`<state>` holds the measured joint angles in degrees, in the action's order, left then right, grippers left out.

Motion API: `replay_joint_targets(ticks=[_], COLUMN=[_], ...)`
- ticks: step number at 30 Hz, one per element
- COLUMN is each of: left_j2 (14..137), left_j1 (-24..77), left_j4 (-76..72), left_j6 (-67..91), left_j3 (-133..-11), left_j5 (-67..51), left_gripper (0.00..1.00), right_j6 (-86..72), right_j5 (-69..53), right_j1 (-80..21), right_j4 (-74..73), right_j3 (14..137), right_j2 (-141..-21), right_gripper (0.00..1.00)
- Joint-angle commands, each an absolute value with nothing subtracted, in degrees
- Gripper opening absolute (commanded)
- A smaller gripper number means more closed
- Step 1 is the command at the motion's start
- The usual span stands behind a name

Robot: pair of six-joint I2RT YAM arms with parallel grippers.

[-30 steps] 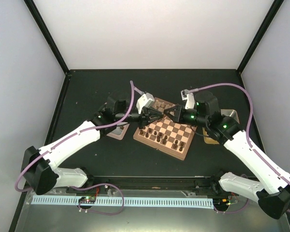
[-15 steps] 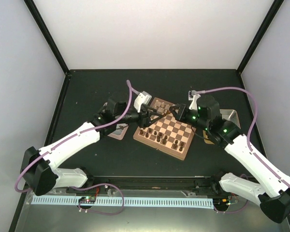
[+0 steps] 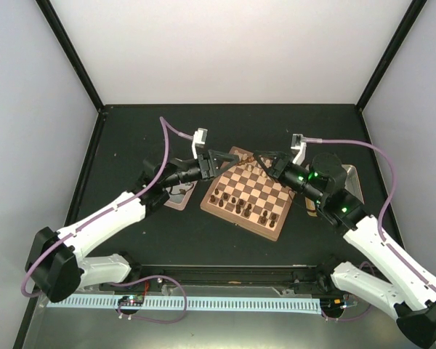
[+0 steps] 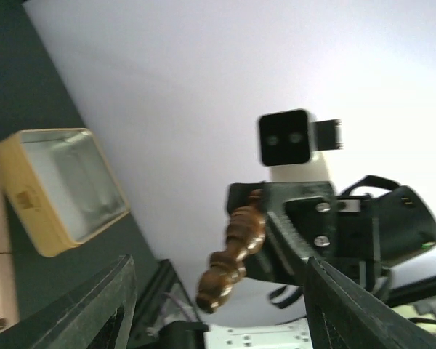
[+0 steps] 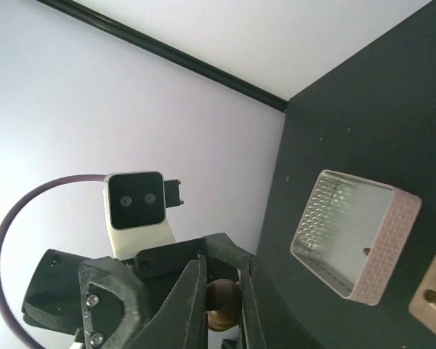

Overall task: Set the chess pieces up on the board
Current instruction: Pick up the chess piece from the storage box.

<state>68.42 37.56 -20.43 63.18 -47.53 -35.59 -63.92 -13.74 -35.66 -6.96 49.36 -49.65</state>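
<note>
The board point(image 3: 237, 220) lies mid-table with several dark chess pieces point(image 3: 235, 201) standing on its near rows. Above its far edge my two grippers face each other a short way apart. My right gripper point(image 3: 264, 161) is shut on a dark brown turned chess piece point(image 4: 232, 251), whose round end shows between the fingers point(image 5: 223, 304) in the right wrist view. My left gripper point(image 3: 219, 161) is open. Its fingers point(image 4: 120, 294) stand wide to either side of the piece without touching it in the left wrist view.
A pink-rimmed metal tray point(image 3: 176, 198) point(image 5: 352, 234) sits left of the board, under the left arm. A yellow-rimmed metal tray point(image 4: 64, 187) point(image 3: 346, 173) sits to the right, partly under the right arm. White walls close the dark table at the back and sides.
My left gripper has opened, let go of the piece and drawn back to the left. The right gripper has stayed shut on the piece and pulled slightly right and up.
</note>
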Motion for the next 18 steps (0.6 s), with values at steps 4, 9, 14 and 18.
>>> replay_joint_targets(ticks=[4, 9, 14, 18], left_j2=[66.15, 66.02, 67.33, 68.08], left_j1=[37.27, 37.34, 37.33, 37.32], left_j4=[-33.1, -33.45, -34.8, -35.64], left_j6=[74.44, 74.59, 75.2, 74.98], left_j3=[-45.6, -45.06, -45.21, -45.66], left_j5=[-39.08, -38.83, -39.48, -39.32], left_gripper=[0.58, 0.49, 0.4, 0.2], right_j6=[-70.94, -74.27, -76.12, -75.62], right_j5=[-17.53, -20.5, -21.0, -21.26], right_j1=[-35.68, -35.66, -35.63, -35.67], right_j4=[3.16, 7.2, 9.18, 8.32], right_j3=[47.3, 46.36, 45.6, 46.03], right_j2=[-50.27, -51.68, -52.15, -52.71], right_gripper=[0.02, 0.03, 0.03, 0.03])
